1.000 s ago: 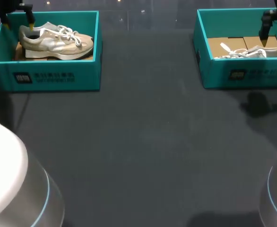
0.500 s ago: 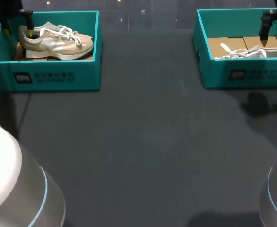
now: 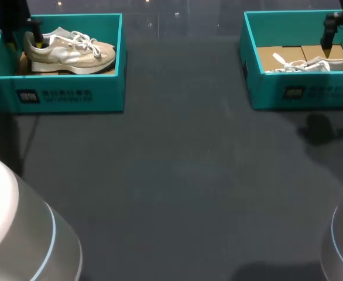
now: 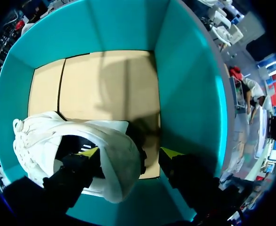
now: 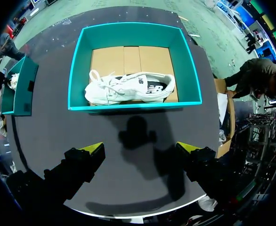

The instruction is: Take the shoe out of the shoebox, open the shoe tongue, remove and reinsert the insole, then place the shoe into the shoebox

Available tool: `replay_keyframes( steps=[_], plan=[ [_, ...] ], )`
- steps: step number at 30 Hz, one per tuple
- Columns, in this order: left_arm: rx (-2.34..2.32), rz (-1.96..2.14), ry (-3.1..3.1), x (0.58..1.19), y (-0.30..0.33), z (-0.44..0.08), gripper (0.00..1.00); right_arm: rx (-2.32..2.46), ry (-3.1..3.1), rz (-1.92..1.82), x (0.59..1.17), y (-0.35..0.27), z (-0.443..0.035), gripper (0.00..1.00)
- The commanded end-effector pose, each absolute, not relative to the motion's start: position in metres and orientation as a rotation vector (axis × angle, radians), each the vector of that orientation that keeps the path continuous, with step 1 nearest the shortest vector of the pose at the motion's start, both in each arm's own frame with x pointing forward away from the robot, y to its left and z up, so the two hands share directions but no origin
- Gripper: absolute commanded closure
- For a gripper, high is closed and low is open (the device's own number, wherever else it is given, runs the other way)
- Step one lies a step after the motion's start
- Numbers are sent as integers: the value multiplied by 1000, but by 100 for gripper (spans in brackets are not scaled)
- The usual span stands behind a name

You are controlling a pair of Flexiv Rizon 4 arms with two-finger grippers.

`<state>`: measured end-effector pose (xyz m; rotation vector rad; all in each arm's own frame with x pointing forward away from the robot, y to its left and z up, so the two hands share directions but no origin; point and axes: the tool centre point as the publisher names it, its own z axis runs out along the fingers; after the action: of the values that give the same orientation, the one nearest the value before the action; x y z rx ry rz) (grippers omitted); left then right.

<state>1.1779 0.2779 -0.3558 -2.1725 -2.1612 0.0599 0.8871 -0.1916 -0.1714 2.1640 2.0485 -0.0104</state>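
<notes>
Left shoebox (image 3: 72, 96): teal, open-topped, at the upper left of the head view; brown cardboard floor (image 4: 105, 84).
Beige shoe (image 3: 72, 51): upright on its sole inside the left shoebox (image 4: 185, 70), heel toward the frame's left edge, toe toward the box's right wall, white laces on top.
Left end effector (image 3: 24, 40): down inside the left shoebox at the heel of the beige shoe (image 4: 34, 136).
Left end effector, state (image 4: 129, 152): fingers parted and straddling the heel collar, one yellow tip inside the shoe opening, the other outside between the heel and the box wall, with a gap to the heel; nothing clamped.
Right shoebox (image 3: 303, 93): teal, open-topped, at the upper right of the head view; brown cardboard floor (image 3: 283, 55).
White shoe (image 3: 312, 64): upright on its sole in the right shoebox (image 5: 128, 35), laces loose toward the box's left end.
White shoe, wrist view (image 5: 128, 88): well ahead of the right arm's fingers.
Right end effector (image 3: 334, 35): above the right shoebox, upper right corner of the head view.
Right end effector, state (image 5: 140, 147): fingers spread wide, holding nothing, well above the dark surface (image 5: 48, 122).
Surface (image 3: 177, 175): dark grey, carrying both shoeboxes, which stand well apart.
</notes>
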Motion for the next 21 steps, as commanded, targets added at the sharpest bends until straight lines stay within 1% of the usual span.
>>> replay_keyframes(
  steps=[1,5,8,9,13,14,15,16,17,18,19,20,21],
  plan=[
    [-2172,44,-2164,1173,277,-362,22,2163,2048,-10,886,-192,-172,0],
    [-2163,33,-2156,1171,277,-366,24,2163,2048,-10,886,-192,-172,0],
    [-2152,29,-2157,1171,278,-369,35,2163,2048,-10,886,-192,-172,0],
    [-2148,27,-2156,1171,278,-370,36,2163,2048,-10,886,-192,-172,0],
    [-2135,17,-2150,1171,280,-375,36,2163,2048,-10,886,-192,-172,0],
    [-2133,15,-2151,1171,280,-376,38,2163,2048,-10,886,-192,-172,0],
    [-2131,15,-2151,1171,281,-376,42,2163,2048,-10,886,-192,-172,0],
    [-2127,14,-2151,1171,281,-377,50,2163,2048,-10,886,-192,-172,0],
    [-2125,14,-2151,1171,281,-377,55,2163,2048,-10,886,-192,-172,0],
    [-2124,14,-2151,1171,282,-378,66,2163,2048,-10,886,-192,-172,0],
    [-2122,14,-2152,1171,282,-378,79,2163,2048,-10,886,-192,-172,0],
    [-2121,15,-2153,1171,283,-377,99,2163,2048,-10,886,-192,-172,0],
    [-2121,17,-2154,1171,284,-376,100,2163,2048,-10,886,-192,-172,0]
  ],
)
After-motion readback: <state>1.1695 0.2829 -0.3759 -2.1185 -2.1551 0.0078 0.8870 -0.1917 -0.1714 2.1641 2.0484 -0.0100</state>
